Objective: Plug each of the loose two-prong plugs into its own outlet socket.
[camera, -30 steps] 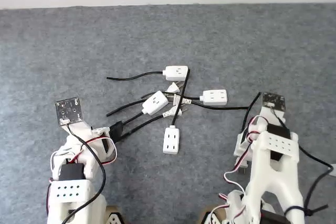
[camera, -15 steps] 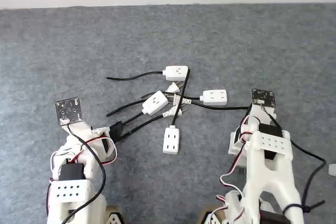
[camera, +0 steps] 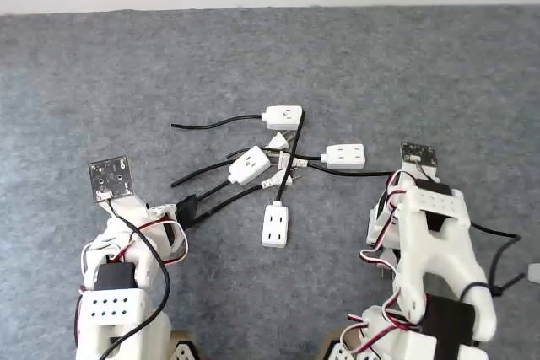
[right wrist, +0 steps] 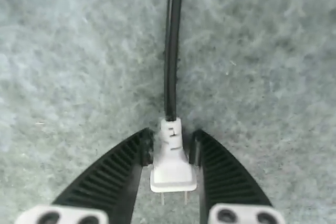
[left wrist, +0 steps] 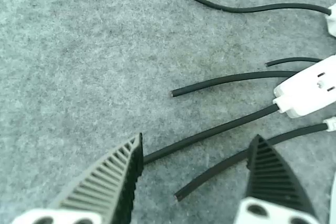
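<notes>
A plug (right wrist: 172, 167) sits between the right gripper's (right wrist: 172, 136) fingers, seemingly touching both, with its cord (right wrist: 173, 51) running straight ahead. Two cords (left wrist: 210, 134) lie between the left gripper's (left wrist: 197, 142) fingers, touching neither. A socket (left wrist: 307, 90) lies farther ahead, off to one side.

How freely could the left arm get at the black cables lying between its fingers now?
Probably yes: the left gripper is open, and the black cables lie bare on the mat between its fingers.
</notes>
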